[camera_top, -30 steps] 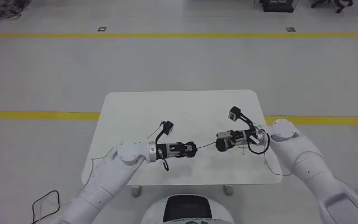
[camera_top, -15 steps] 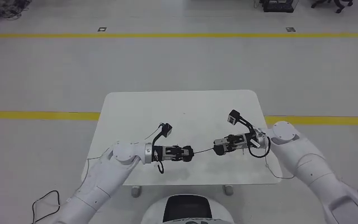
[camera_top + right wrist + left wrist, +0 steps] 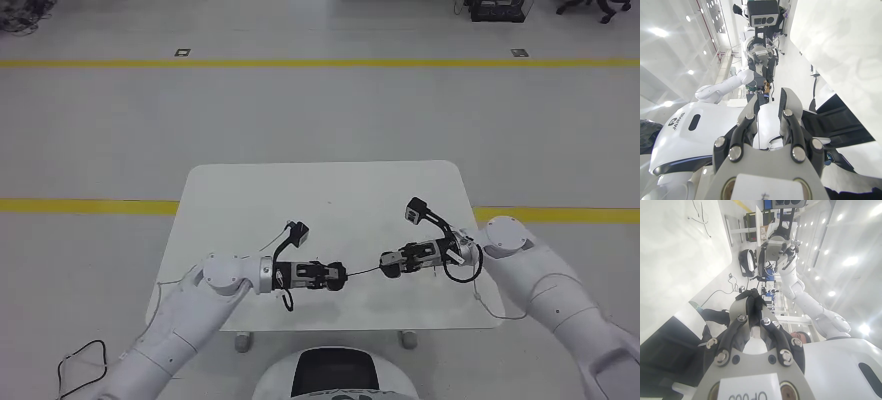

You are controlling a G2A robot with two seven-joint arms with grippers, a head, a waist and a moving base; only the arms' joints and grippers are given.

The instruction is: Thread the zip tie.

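Plainly the left gripper [image 3: 338, 272] has its fingers pressed together. Seen from its own wrist, the tips pinch a dark lump with a short flat tab sticking out, which I take to be one end of the thin black plastic zip tie [image 3: 743, 295]. From that pinch the tie runs off to the right as a fine dark line [image 3: 364, 268], held in the air over the near part of the white table with rounded corners [image 3: 300, 190]. Its long axis lies almost left to right, and its right end is tipped slightly toward the far side. That end reaches the right gripper [image 3: 388, 266], which faces the left one nearly tip to tip, with the strap spanning the gap between them. The right gripper is therefore the nearer to the unclamped end. In the right wrist view its jaws stand well apart, and a hair-thin dark line [image 3: 758, 130] runs along the inner face of one finger. This is probably the strap, lying between the jaws but not gripped. I judge that the coming move turns on the strap lying lengthwise inside that open gap, so that closing would catch it. The top view gives the tie's direction and the spacing of the arms, but not the jaw gap. The wrist views give the grip states, while the left one hides the strap's run behind its own fingers.
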